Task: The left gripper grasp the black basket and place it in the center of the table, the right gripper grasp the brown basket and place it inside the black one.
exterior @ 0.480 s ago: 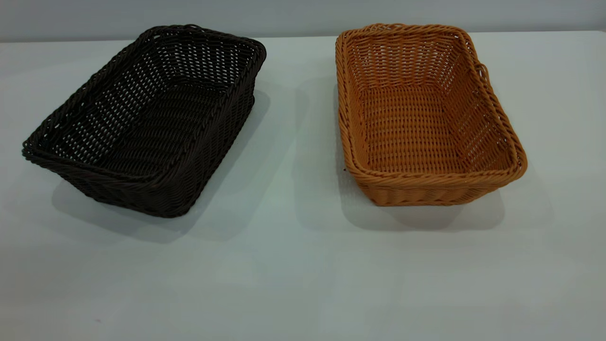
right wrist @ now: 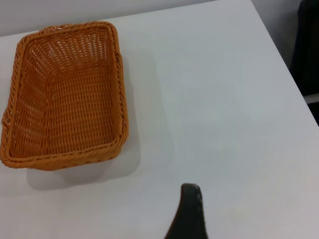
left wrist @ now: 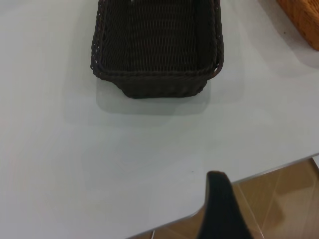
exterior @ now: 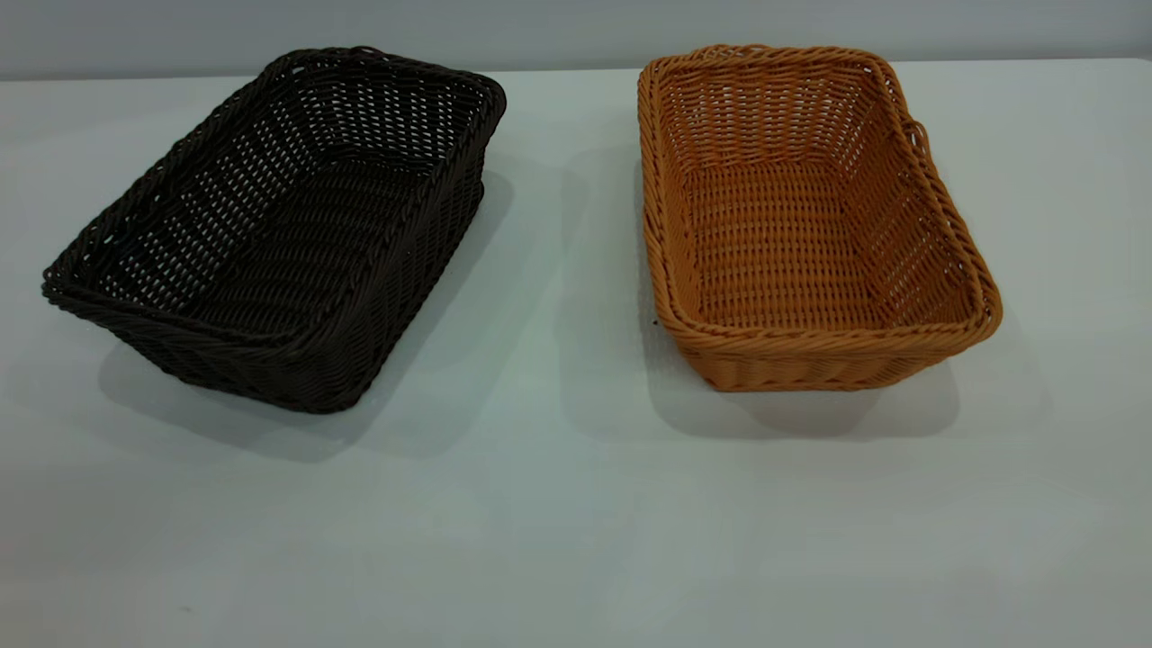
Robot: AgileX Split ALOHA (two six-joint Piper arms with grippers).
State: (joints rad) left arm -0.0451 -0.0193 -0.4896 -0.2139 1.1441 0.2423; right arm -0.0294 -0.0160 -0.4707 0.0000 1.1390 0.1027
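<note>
The black basket (exterior: 279, 225) stands empty on the left half of the white table (exterior: 558, 504), turned at an angle. To its right, a gap apart, sits the empty brown basket (exterior: 810, 225), with a small loop on its right rim. Neither gripper appears in the exterior view. In the left wrist view, a dark part of my left gripper (left wrist: 217, 181) hangs over the table edge, well short of the black basket (left wrist: 157, 50). A dark part of my right gripper (right wrist: 191, 191) hovers above bare table, apart from the brown basket (right wrist: 65, 94).
The table edge (left wrist: 259, 174) with brown floor beyond it lies close to the left gripper. A corner of the brown basket (left wrist: 304, 20) shows in the left wrist view. A dark object (right wrist: 306, 45) stands past the table's side in the right wrist view.
</note>
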